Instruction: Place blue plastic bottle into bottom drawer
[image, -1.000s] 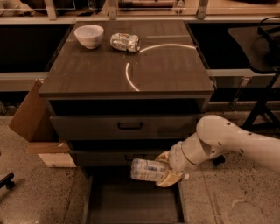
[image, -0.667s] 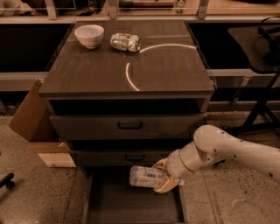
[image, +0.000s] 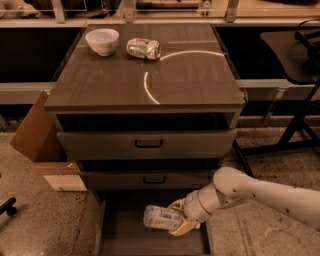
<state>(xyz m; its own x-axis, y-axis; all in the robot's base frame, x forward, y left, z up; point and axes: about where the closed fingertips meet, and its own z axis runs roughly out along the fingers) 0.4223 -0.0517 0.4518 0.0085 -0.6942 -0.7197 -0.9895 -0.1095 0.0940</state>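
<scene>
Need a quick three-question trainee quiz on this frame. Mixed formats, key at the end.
1. True or false: the tool grips the blue plastic bottle on its side, over the open bottom drawer.
2. What lies beside the white bowl on the cabinet top? A) crushed can B) mug C) spoon
3. How many black drawer handles are visible?

Key: 1 false; 2 A; 3 two.
</scene>
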